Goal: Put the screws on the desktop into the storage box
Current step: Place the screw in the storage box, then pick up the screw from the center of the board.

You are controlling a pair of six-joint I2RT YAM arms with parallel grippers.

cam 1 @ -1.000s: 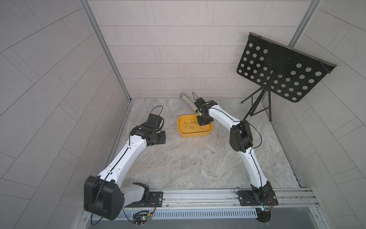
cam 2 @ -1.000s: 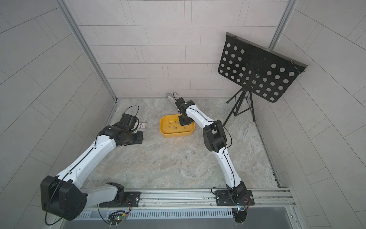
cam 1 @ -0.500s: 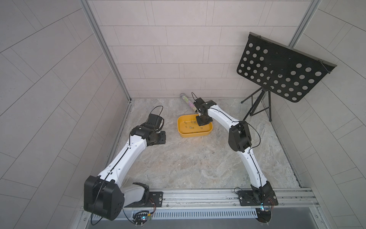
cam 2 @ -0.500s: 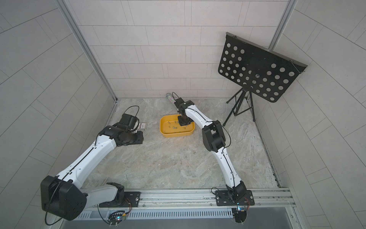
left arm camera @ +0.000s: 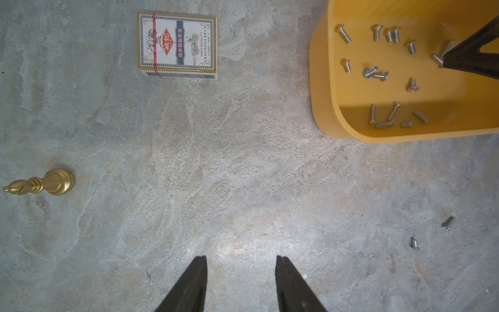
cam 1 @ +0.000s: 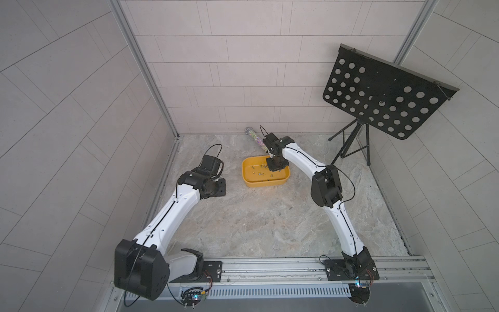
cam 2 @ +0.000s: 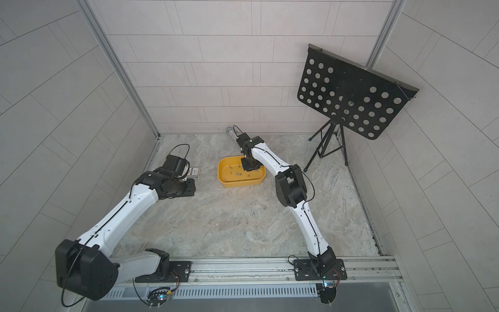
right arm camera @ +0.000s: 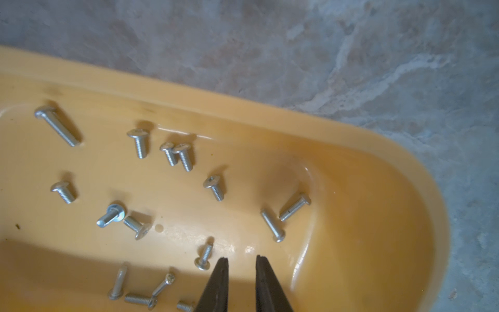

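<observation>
1. The right claw (right arm camera: 241, 258) hangs low inside the storage box (right arm camera: 391, 167), close to one rounded end. Its jaws stand a little apart with nothing between them.
2. The left claw (left arm camera: 241, 259) hovers over bare worktop (left arm camera: 216, 162). Its jaws are apart and empty.
3. Two loose screws (left arm camera: 448, 223) lie on the worktop off to the left claw's right, on the same side as the storage box and about level with its fingertips. In a top view only one speck (cam 1: 280, 214) shows clearly.
4. From the right claw they lie outside the box, beyond its near wall and back toward the robot's base.
5. One loose screw lies slanted across the line of the left claw's fingers. The other, closer one lies roughly along it.
6. Neither claw looks clearly nearer. The left one is already low over open worktop, so I judge it the handier for the next pick.
7. The storage box holds well over a dozen screws (right arm camera: 139, 146), scattered flat on its floor, some touching in pairs.
8. A card box (left arm camera: 176, 44) and a brass piece (left arm camera: 51, 182) lie ahead of and beside the left claw, well apart from it.
</observation>
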